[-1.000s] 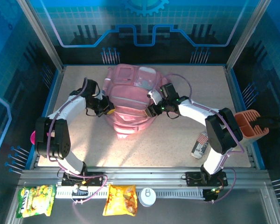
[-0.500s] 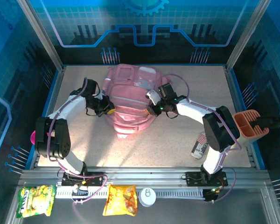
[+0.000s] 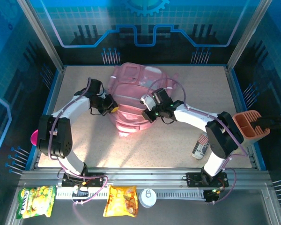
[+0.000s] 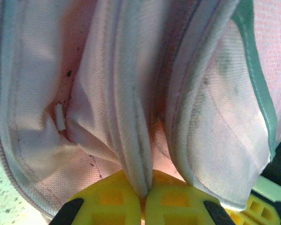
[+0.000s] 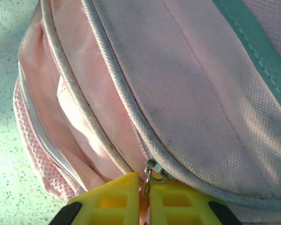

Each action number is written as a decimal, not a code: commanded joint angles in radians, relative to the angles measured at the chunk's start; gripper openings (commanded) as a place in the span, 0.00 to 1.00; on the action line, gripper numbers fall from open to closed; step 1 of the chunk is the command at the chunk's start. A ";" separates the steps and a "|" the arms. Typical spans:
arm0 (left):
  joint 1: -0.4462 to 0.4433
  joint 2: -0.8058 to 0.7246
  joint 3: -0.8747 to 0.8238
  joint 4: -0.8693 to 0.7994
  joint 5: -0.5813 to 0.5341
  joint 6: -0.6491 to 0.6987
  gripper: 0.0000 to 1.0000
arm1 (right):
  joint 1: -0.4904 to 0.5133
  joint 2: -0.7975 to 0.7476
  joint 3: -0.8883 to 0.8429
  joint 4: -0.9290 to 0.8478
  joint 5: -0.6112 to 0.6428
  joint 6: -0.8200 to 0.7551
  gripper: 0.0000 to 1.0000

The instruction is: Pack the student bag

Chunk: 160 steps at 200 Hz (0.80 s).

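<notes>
Bag (image 3: pixel 133 93) lies at frame centre. The left end effector (image 4: pixel 144 199) pinches its piped fold (image 4: pixel 131 150) tight, and the right end effector (image 5: pixel 145 194) pinches its zip pull (image 5: pixel 153 169).

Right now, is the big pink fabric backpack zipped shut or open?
Open, at least partly: the pink fabric backpack gapes beside the metal zip pull pinched by the right gripper. How far, cannot tell.

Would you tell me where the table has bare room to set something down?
The table is bare at its far right and far left corners, and along the near strip between the bag and the near edge. The middle is crowded: the left claw and right claw pinch the bag. A can lies near right.
</notes>
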 commanded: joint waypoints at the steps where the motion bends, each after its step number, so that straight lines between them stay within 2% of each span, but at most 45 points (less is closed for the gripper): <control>1: -0.044 0.018 0.012 0.153 0.016 -0.105 0.09 | 0.065 -0.002 0.030 0.002 -0.083 0.055 0.16; 22: -0.043 0.000 0.014 0.110 -0.034 -0.093 0.20 | 0.055 -0.018 0.034 -0.006 -0.022 0.139 0.24; 33: -0.040 -0.030 0.009 0.068 -0.079 -0.065 0.31 | 0.038 -0.055 0.011 -0.004 -0.009 0.186 0.29; 48: -0.040 -0.077 0.000 0.004 -0.143 -0.015 0.43 | 0.015 -0.127 -0.039 0.018 -0.013 0.258 0.40; 65: -0.045 -0.132 -0.010 -0.053 -0.195 0.033 0.50 | -0.016 -0.206 -0.102 0.057 -0.035 0.361 0.53; 79: -0.070 -0.178 -0.017 -0.084 -0.246 0.062 0.53 | -0.046 -0.253 -0.140 0.083 -0.048 0.455 0.58; 102: -0.162 -0.230 -0.006 -0.110 -0.352 0.093 0.57 | -0.092 -0.277 -0.164 0.092 -0.042 0.619 0.65; 139: -0.345 -0.203 0.046 -0.106 -0.496 0.096 0.58 | -0.162 -0.248 -0.174 0.141 -0.051 0.860 0.66; 160: -0.461 -0.134 0.100 -0.126 -0.620 0.100 0.58 | -0.192 -0.220 -0.178 0.174 -0.059 0.953 0.66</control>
